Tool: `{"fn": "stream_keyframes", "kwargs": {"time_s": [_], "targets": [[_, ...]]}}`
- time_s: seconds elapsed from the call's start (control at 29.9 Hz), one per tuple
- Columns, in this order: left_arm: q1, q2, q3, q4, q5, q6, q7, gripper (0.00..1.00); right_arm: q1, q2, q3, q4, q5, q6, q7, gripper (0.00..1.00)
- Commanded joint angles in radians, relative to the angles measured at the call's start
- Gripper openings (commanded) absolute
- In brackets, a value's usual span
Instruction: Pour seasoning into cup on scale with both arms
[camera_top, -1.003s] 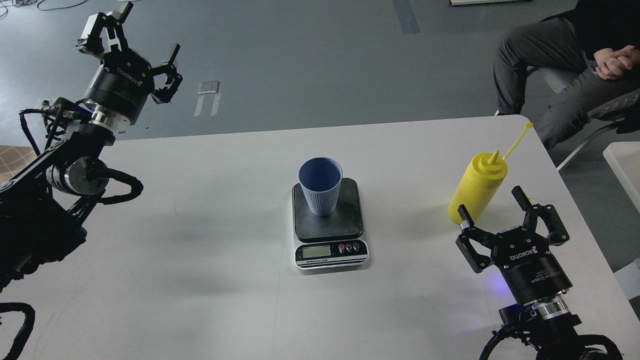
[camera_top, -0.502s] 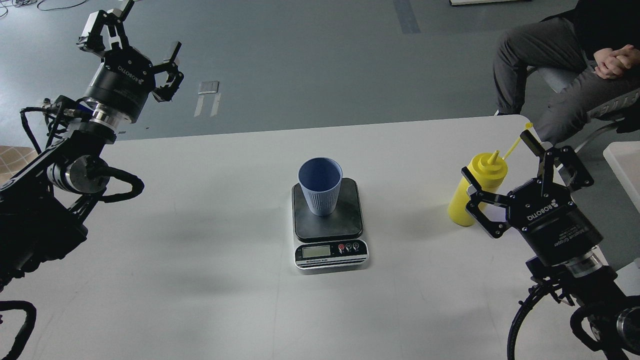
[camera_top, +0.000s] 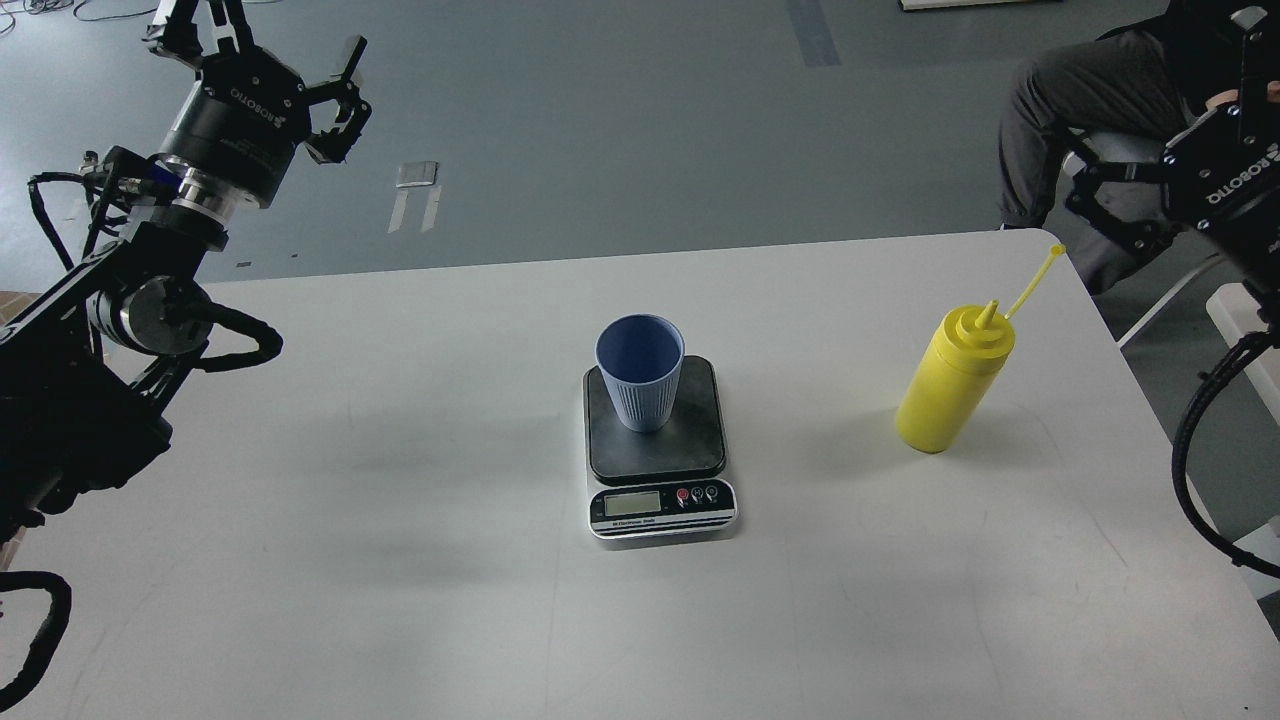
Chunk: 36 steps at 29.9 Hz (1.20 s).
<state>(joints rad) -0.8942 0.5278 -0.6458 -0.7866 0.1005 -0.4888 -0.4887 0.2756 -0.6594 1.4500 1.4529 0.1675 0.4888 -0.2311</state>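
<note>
1. Two grippers, neither holding anything. Right gripper (camera_top: 1140, 160) risen from low beside the seasoning bottle (camera_top: 953, 385) to high at the right edge, now well apart from it and in front of the seated person (camera_top: 1090, 110); jaws spread wide, far finger partly cut off by the frame.
2. Left gripper (camera_top: 265, 45) lifted slightly over the same interval, up at top left over the floor; fingers apart, tips partly out of frame.
3. Bottle unmoved: upright on the white table (camera_top: 400, 500) toward its right side, nozzle up, cap strap (camera_top: 1035, 280) sticking out to the upper right.
4. Cup (camera_top: 640, 370) unmoved: upright on the black plate of the scale (camera_top: 660, 470), mid-table. Inside of cup looks empty, though the bottom is not clearly seen. LCD unreadable.
5. Judgement: right gripper has let go of the bottle and is drawing back from it; pour done, bottle set back down.
6. Next needed: right gripper on back to its rest pose, leaving the bottle standing.
</note>
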Motion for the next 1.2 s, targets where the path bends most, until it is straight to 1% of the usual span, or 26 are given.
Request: {"fn": "stream_keyframes", "kwargs": {"time_s": [0.0, 0.07, 0.13, 0.23, 0.33, 0.37, 0.47, 0.6, 0.67, 0.77, 0.84, 0.87, 0.9, 0.94, 1.0, 1.04, 1.1, 1.14, 1.17], "targets": [[-0.032, -0.002, 0.0, 0.019, 0.001, 0.0, 0.0, 0.98, 0.195, -0.006, -0.095, -0.145, 0.0, 0.0, -0.001, 1.0], [-0.048, -0.008, 0.0, 0.035, 0.001, 0.0, 0.0, 0.98, 0.288, 0.006, -0.166, -0.237, -0.008, 0.0, -0.001, 1.0], [-0.052, -0.011, -0.002, 0.043, 0.001, 0.0, 0.0, 0.98, 0.347, 0.032, -0.212, -0.293, -0.008, 0.0, -0.001, 1.0], [-0.055, -0.014, -0.003, 0.046, 0.001, 0.0, 0.0, 0.98, 0.466, 0.145, -0.259, -0.408, -0.032, 0.0, -0.001, 1.0], [-0.055, -0.014, -0.006, 0.046, 0.001, 0.0, 0.0, 0.98, 0.513, 0.216, -0.264, -0.497, -0.115, 0.0, -0.001, 1.0], [-0.055, -0.015, -0.006, 0.046, -0.001, 0.0, 0.0, 0.98, 0.537, 0.259, -0.263, -0.543, -0.182, 0.0, -0.001, 1.0], [-0.054, -0.017, -0.002, 0.049, 0.001, 0.0, 0.0, 0.98, 0.576, 0.329, -0.26, -0.621, -0.328, 0.0, 0.001, 1.0], [-0.054, -0.028, 0.0, 0.058, 0.001, 0.0, 0.0, 0.98, 0.586, 0.373, -0.253, -0.644, -0.431, -0.004, 0.01, 1.0], [-0.054, -0.038, 0.002, 0.082, 0.013, 0.0, 0.0, 0.98, 0.59, 0.386, -0.253, -0.655, -0.492, -0.042, 0.022, 1.0], [-0.055, -0.051, 0.003, 0.099, 0.042, 0.0, 0.0, 0.98, 0.59, 0.391, -0.253, -0.655, -0.54, -0.049, 0.035, 1.0], [-0.055, -0.06, -0.003, 0.116, 0.064, 0.0, 0.041, 0.98, 0.59, 0.389, -0.253, -0.652, -0.597, -0.047, 0.061, 1.0], [-0.055, -0.061, -0.003, 0.118, 0.064, 0.0, 0.05, 0.98, 0.59, 0.389, -0.252, -0.651, -0.63, -0.049, 0.079, 1.0], [-0.055, -0.062, -0.005, 0.118, 0.064, 0.0, 0.05, 0.98, 0.591, 0.389, -0.252, -0.648, -0.644, -0.049, 0.091, 1.0], [-0.055, -0.063, -0.009, 0.118, 0.064, 0.0, 0.047, 0.98, 0.591, 0.389, -0.252, -0.645, -0.669, -0.047, 0.119, 1.0], [-0.055, -0.063, -0.017, 0.118, 0.062, 0.0, 0.044, 0.98, 0.591, 0.389, -0.252, -0.643, -0.7, -0.047, 0.148, 1.0], [-0.055, -0.066, -0.018, 0.118, 0.058, 0.0, 0.039, 0.98, 0.591, 0.391, -0.25, -0.644, -0.727, -0.047, 0.179, 1.0], [-0.057, -0.08, -0.02, 0.118, 0.054, 0.0, 0.035, 0.98, 0.593, 0.391, -0.25, -0.641, -0.741, -0.047, 0.219, 1.0], [-0.057, -0.088, -0.021, 0.118, 0.053, 0.0, 0.035, 0.98, 0.593, 0.391, -0.249, -0.641, -0.737, -0.047, 0.231, 1.0], [-0.057, -0.091, -0.026, 0.118, 0.053, 0.0, 0.035, 0.98, 0.593, 0.391, -0.247, -0.64, -0.735, -0.047, 0.234, 1.0]]}}
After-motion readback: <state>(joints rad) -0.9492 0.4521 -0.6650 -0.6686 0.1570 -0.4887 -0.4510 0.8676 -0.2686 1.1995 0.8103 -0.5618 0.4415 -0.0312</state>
